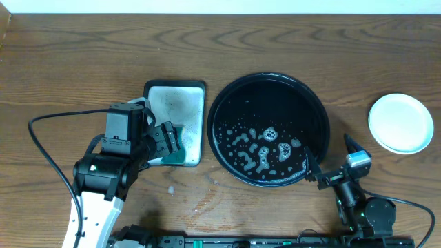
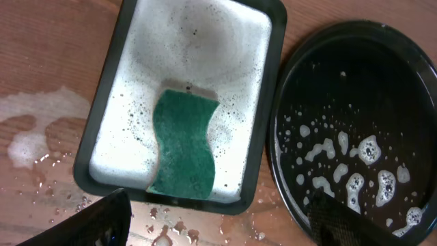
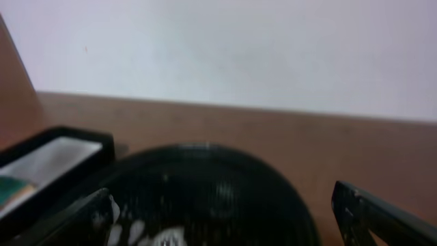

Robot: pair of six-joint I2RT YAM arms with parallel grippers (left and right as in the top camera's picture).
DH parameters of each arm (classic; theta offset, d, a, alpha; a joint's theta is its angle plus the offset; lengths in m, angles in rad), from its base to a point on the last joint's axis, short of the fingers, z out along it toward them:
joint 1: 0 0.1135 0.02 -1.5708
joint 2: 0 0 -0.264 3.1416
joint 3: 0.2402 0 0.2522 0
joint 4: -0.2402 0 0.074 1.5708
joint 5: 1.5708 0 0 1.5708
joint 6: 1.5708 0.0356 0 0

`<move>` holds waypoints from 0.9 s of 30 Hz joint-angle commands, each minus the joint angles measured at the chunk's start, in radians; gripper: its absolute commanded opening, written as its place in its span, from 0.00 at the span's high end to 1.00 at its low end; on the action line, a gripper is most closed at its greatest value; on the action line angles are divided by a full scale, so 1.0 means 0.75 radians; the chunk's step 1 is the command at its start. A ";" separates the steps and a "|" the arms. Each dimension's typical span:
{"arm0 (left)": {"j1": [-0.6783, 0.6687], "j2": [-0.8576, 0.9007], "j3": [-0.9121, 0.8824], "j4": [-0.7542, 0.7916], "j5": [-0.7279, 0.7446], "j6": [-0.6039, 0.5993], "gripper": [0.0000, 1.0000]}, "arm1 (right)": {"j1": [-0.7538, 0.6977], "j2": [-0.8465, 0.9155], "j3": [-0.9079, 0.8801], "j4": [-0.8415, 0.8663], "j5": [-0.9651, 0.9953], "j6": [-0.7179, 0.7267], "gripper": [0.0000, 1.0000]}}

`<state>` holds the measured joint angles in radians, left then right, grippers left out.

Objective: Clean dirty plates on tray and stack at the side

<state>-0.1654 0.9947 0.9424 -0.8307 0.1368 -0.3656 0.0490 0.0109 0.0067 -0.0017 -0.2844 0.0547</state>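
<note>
The round black tray [image 1: 275, 96] is seen at the middle of the wood-grain tabletop [image 1: 69, 62]. Blobs of white foam [image 1: 265, 153] are scattered over its near half. A rectangular metal tray [image 1: 172, 103], coated inside with a soapy film, is placed just beside it on the left. A wavy-edged green sponge [image 2: 183, 147] is laid flat in the near half of that metal tray.

A pale round plate [image 1: 401, 122] is set on the bare tabletop, well to the right of the black tray. Whether other plates are stacked beneath it cannot be told.

The left gripper [image 1: 169, 141] is held over the near end of the metal tray, above the sponge. Its jaws are spread wide and nothing is gripped; in the left wrist view its dark fingers [image 2: 102, 222] are seen at the lower edge, apart from the sponge.

The right gripper [image 1: 331, 157] is positioned at the near right rim of the black tray. Its jaws are spread as wide as they go, and nothing is held between them.

A puddle of soapy water [image 2: 31, 137] is seen on the tabletop left of the metal tray.
</note>
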 commanded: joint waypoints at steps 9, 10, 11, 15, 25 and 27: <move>0.005 -0.001 0.008 -0.003 0.013 0.004 0.17 | 0.014 -0.005 -0.002 -0.065 0.014 -0.015 0.01; 0.005 -0.001 0.008 -0.003 0.013 0.004 0.17 | 0.014 -0.004 -0.002 -0.065 0.015 -0.015 0.01; 0.005 -0.001 0.008 -0.003 0.013 0.004 0.17 | 0.014 -0.004 -0.002 -0.065 0.015 -0.015 0.01; 0.002 -0.027 0.007 -0.003 -0.002 0.005 0.17 | 0.014 -0.003 -0.002 -0.065 0.015 -0.015 0.01; 0.051 -0.598 -0.264 0.278 -0.162 0.150 0.17 | 0.014 -0.003 -0.002 -0.066 0.015 -0.015 0.01; 0.051 -0.727 -0.371 0.365 -0.161 0.204 0.17 | 0.014 -0.003 -0.002 -0.065 0.015 -0.015 0.01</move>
<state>-0.1352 0.5449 0.7647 -0.5949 0.0360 -0.3058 0.0494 0.0128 0.0067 -0.0456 -0.2787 0.0547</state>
